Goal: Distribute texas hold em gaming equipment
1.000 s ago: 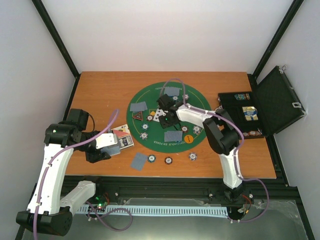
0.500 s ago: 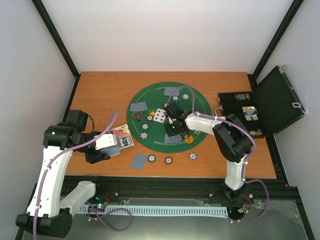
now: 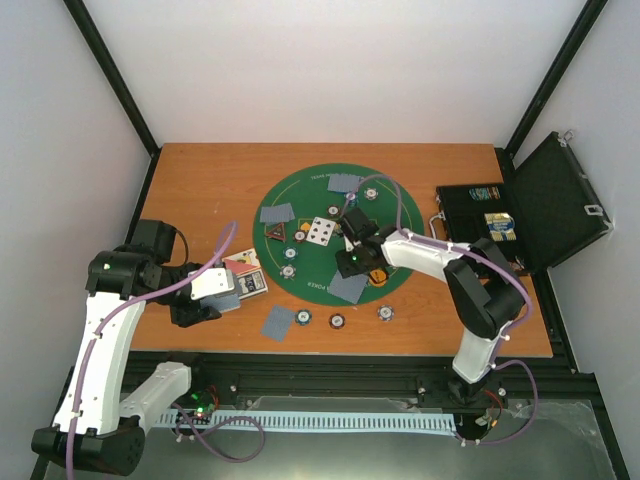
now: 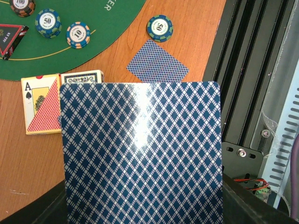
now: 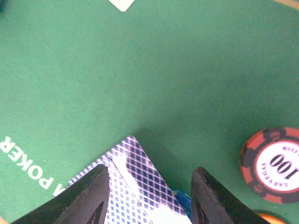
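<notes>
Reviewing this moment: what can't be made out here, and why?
Left wrist: the held playing card covers where the left gripper pinches it and part of the card box.
Right wrist: the face-down cards run off the bottom edge, count unclear.
Top external: what lies in the case is too small to read.

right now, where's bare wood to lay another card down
Bare wood lies at the far left of the table, between the green mat and its left edge, and far right, between mat and black case. Crowded: the mat's middle and the near strip by the card boxes.
</notes>
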Available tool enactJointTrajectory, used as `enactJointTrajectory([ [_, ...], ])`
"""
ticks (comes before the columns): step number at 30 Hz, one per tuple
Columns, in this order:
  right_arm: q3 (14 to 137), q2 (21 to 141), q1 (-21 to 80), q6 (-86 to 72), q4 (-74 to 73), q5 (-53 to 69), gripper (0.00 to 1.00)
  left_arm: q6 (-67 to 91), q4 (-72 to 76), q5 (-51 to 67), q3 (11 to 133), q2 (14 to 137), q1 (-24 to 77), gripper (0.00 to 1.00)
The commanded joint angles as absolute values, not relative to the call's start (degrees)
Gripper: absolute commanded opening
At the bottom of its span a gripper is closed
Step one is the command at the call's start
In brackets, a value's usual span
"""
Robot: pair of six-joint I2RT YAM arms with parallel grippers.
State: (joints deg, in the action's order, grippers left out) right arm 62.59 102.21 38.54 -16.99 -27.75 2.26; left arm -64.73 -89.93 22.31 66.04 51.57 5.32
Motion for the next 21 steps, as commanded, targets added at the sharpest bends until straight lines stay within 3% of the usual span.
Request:
enactJointTrajectory([
  [1, 67.51, 98.38, 38.54, -18.41, -28.95, 2.08, 0.49, -65.79, -90.8, 23.44, 67.35, 51.07, 5.49, 0.01],
  [7, 69.53, 93.5, 39.01, -23.36, -27.11, 9.26, 0.61, -64.73, -90.48, 23.65, 67.0, 52.27, 5.47, 0.01],
  [13, 63.47, 89.76, 42.15, -34.14, -17.62, 22.22, 0.77, -63.37, -89.13, 24.44, 67.17, 53.63, 5.46, 0.01],
  [21, 59.13, 90.54, 48.28, -46.66, -3.01, 31.29, 0.85, -63.69, -88.93, 24.16, 66.28, 53.34, 5.45, 0.01],
])
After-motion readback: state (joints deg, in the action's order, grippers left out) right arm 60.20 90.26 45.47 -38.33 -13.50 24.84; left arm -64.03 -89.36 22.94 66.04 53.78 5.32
